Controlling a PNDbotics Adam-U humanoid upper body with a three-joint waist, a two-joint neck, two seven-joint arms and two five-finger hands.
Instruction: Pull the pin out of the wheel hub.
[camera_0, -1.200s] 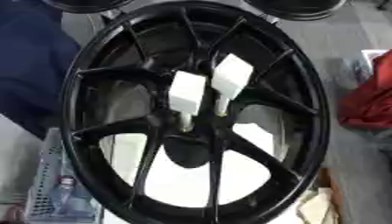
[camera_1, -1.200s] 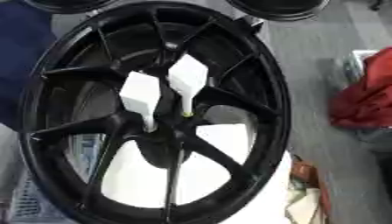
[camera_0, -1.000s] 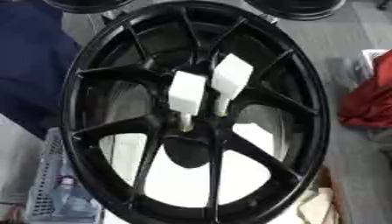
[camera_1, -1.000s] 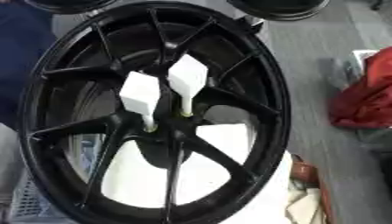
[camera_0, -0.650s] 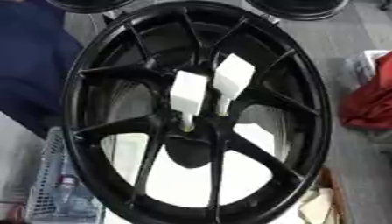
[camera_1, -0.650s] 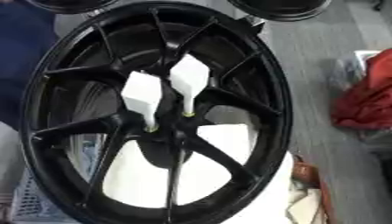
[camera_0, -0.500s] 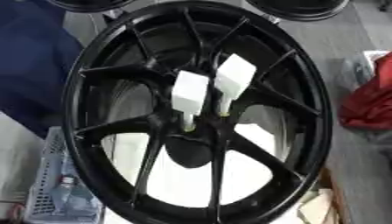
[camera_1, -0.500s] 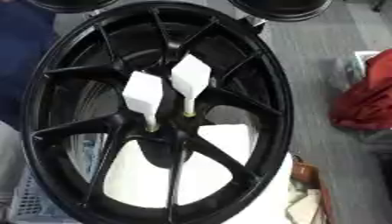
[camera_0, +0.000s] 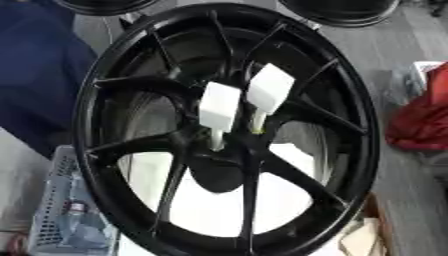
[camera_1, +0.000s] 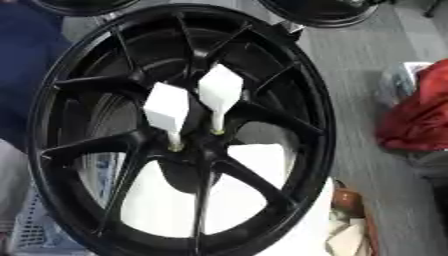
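Two stiff, light-looking white pins (camera_0: 219, 107) are sticking from the black wheel (camera_0: 350, 125) hub; grab a flat head. No hand is showing.

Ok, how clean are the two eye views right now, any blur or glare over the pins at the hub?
Left eye view: soft all over, the wheel rim edges smeared; the two white pins show clearly against the black spokes, without glare. Right eye view: equally soft, the pin heads bright but not washed out; the red cloth at the right is blurred. No hand shows in either view.
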